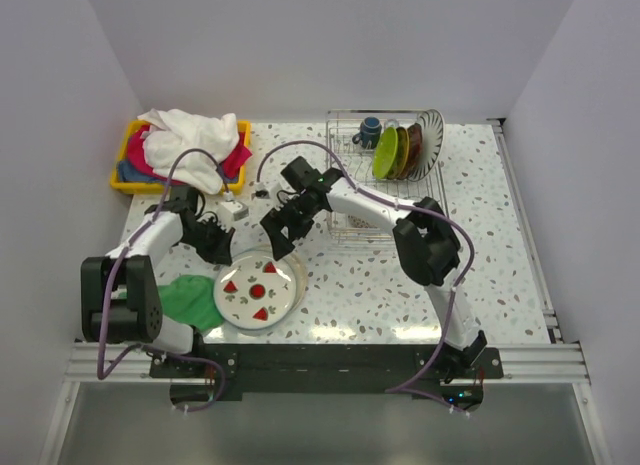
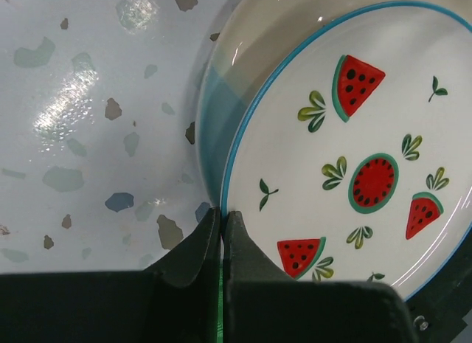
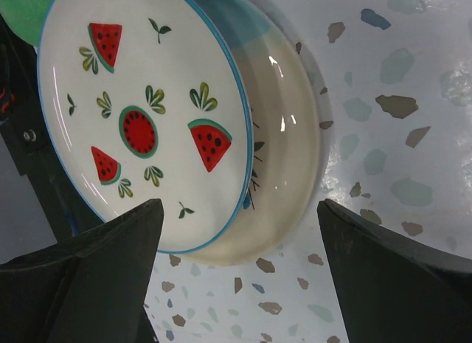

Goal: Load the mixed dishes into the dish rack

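Watermelon plate (image 1: 255, 293) lies at 7 o'clock on the table (image 1: 480, 265), resting over a pale dish (image 3: 295, 136). Left gripper (image 2: 221, 214) is clenched at the plate's 10 o'clock rim, apparently pinching it, though the contact is poorly seen. Right gripper (image 3: 240, 206) hangs released, fingers spread wide over the 1 o'clock rim. Dish rack (image 1: 340, 125) stands at 1 o'clock, well apart.

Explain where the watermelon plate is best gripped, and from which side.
Probably its thin rim, one finger above and one below. The watermelon plate lies flat, stacked off-centre on a cream plate, so it offers no other hold. Come from the right, where its edge hangs over the cream plate's hollow and leaves room beneath.
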Robot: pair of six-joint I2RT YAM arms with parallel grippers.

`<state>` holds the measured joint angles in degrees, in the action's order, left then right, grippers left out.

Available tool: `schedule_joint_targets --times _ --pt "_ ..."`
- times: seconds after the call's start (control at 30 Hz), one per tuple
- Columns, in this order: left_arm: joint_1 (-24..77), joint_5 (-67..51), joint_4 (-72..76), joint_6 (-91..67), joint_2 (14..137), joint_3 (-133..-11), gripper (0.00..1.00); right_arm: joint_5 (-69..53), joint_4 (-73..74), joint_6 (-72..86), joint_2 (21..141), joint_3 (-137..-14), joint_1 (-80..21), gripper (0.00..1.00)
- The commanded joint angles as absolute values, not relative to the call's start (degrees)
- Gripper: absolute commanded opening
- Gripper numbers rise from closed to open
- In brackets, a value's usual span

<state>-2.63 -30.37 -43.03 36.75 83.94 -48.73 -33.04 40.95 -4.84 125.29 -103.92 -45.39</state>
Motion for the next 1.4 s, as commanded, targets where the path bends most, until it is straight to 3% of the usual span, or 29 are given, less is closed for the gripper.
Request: schedule_joint_targets --times 0.0,0.43,0.67,0.7,0.8,0.9,1.07,1.13,1.2,1.37 --pt "-3.52 -32.60 -47.02 43.59 79.98 -52.20 0.00 -37.70 39.64 -7.65 124.97 -105.91 -45.35 0.90" --pt "-3.96 -39.02 -45.97 42.63 75.50 -53.79 0.00 -50.09 36.75 -5.11 130.25 -107.23 -47.20 0.81" --pt "-4.04 -40.34 -43.25 40.08 75.15 -53.35 0.00 -53.61 35.24 -2.20 131.13 -106.96 -48.08 0.34" --pt "-3.96 -40.25 -42.81 39.64 75.15 -53.18 0.00 -53.70 35.24 -2.02 130.87 -106.96 -48.16 0.20" --pt "-4.04 -38.95 -38.52 36.23 74.45 -52.56 0.01 -52.83 36.30 -2.37 129.38 -106.88 -48.08 0.00" --pt "-4.04 -36.75 -33.86 30.18 72.43 -54.56 0.23 -50.01 39.28 -3.07 127.97 -108.36 -47.99 0.00" --pt "-4.31 -32.18 -23.23 14.79 67.42 -68.42 0.44 -44.49 45.00 -0.45 124.64 -116.35 -45.01 0.00" --pt "-4.31 -27.44 -15.67 6.71 65.66 -72.05 0.58 -39.49 43.25 3.77 121.05 -117.77 -42.90 0.00" --pt "-4.31 -23.84 -9.88 1.35 64.95 -76.10 0.65 -32.56 42.63 5.79 119.10 -120.14 -41.40 0.00" --pt "-4.31 -22.14 -4.92 -3.16 64.34 -76.91 0.68 -15.23 39.56 13.00 113.48 -124.88 -35.43 0.00"
